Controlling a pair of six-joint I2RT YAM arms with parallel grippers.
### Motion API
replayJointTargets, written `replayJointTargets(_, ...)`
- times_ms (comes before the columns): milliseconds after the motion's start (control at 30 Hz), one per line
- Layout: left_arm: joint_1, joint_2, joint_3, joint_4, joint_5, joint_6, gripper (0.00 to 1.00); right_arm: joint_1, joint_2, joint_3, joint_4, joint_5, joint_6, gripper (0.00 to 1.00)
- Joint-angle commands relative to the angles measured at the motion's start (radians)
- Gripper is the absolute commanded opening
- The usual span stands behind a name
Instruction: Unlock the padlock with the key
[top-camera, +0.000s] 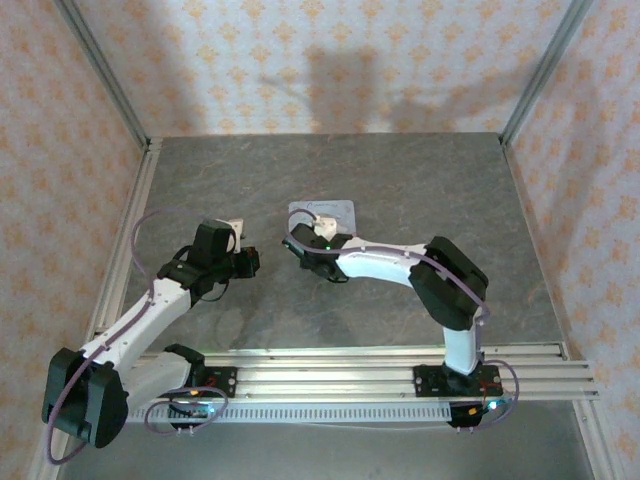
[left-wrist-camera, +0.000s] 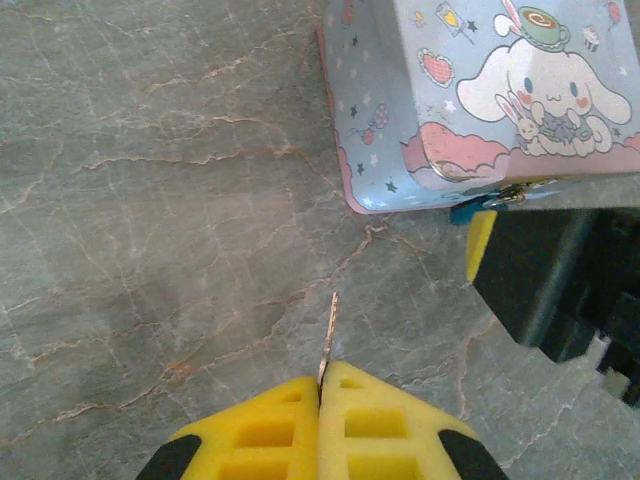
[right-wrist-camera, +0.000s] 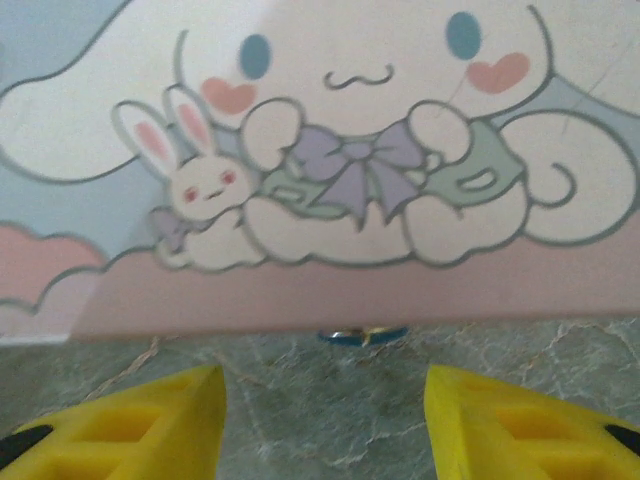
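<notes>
Left tool (left-wrist-camera: 321, 378) tight on key (left-wrist-camera: 328, 332)

A pale-blue tin (top-camera: 338, 211) lies flat near the middle of a grey, marble-veined table (top-camera: 420, 180). Its lid (right-wrist-camera: 330, 150) carries a cartoon: a white long-eared dog with pink cheeks and a lilac bow, a small rabbit beside it, and pink cloud below. Stars and hearts dot the tin's side. Walls (top-camera: 300, 60) papered in a pale orange pattern close the table on three sides. Metal rails (top-camera: 340, 365) run along its near edge.
</notes>
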Motion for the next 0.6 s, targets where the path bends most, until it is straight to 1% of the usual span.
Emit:
replayJointTargets(0,0.005,-0.015,-0.015,0.041,0.036,0.030,0.00,-0.020,0.015,-0.001,0.008,0.031,-0.024,0.55)
replayJointTargets(233,0.004,-0.017,-0.026,0.039,0.036,0.049,0.00,-0.040,0.042,0.011,0.023,0.011,-0.065,0.54)
replayJointTargets(567,0.004,-0.014,-0.026,0.033,0.035,0.060,0.00,-0.048,0.090,0.049,0.027,0.006,-0.097,0.47)
